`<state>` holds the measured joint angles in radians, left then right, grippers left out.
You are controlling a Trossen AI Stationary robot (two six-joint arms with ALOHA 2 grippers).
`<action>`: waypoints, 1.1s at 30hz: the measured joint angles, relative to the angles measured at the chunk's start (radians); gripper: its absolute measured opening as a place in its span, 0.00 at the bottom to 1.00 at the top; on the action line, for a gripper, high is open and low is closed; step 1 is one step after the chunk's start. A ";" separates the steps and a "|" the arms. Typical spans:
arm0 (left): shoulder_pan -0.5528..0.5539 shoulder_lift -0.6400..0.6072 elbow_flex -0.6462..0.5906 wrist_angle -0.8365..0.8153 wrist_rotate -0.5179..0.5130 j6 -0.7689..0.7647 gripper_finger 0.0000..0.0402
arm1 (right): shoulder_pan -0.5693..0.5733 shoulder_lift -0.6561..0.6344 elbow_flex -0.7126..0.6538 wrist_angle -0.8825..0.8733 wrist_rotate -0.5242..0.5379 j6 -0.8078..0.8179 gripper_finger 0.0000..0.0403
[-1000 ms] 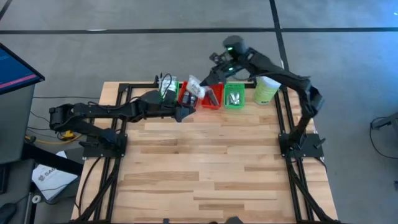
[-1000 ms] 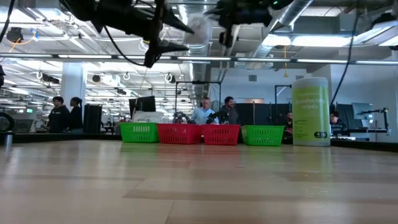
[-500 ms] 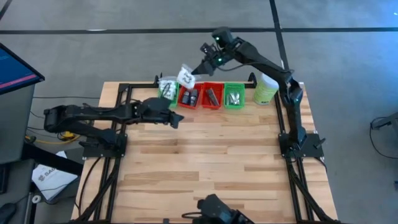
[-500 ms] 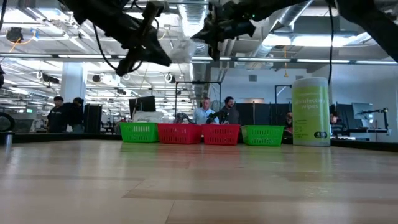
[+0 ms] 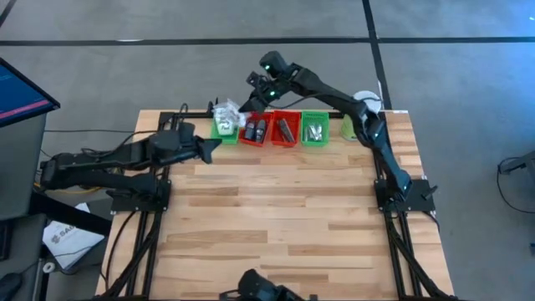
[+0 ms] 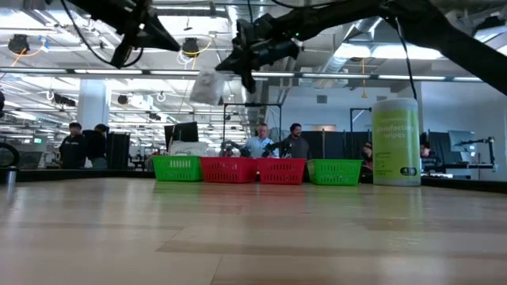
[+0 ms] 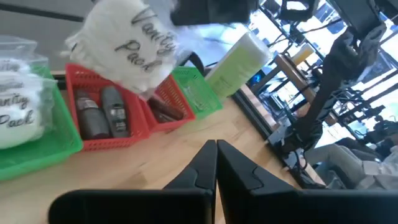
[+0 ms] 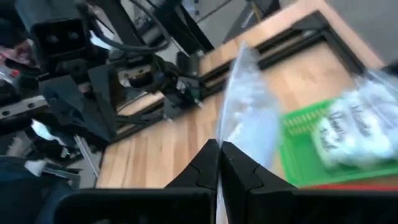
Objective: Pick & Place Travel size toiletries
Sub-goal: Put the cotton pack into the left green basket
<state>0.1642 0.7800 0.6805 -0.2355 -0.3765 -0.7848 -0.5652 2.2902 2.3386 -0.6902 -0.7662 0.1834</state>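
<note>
The soft white packet printed "Vanity Pack" (image 5: 226, 111) is now held in the air above the leftmost green rectangular tray (image 5: 219, 130), pinched by its edge in the clenched right gripper (image 5: 244, 104); a second ago it was seen hanging over the red trays, so it has been carried leftward along the row. In the low view the packet (image 6: 206, 87) is seen dangling well above the tray (image 6: 177, 168), not yet set down. Other white packets of the same kind (image 7: 18, 115) are already lying in that green tray. The left gripper (image 5: 214, 149), half open a second ago, has been closed on nothing and drawn back toward its own side of the wooden table (image 5: 284, 226); its fingers (image 7: 214, 168) are seen pressed together and empty. The dark grey bars (image 7: 102, 112) are left in the neighbouring red tray (image 7: 118, 140).
</note>
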 joint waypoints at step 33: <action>0.207 0.232 0.050 0.262 0.573 0.421 0.09 | 0.191 -0.153 0.016 -0.795 0.169 -0.301 0.00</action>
<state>0.3709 1.0116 0.7306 0.0269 0.1965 -0.3640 -0.3742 2.1374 2.3550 -1.4855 -0.5972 -0.1177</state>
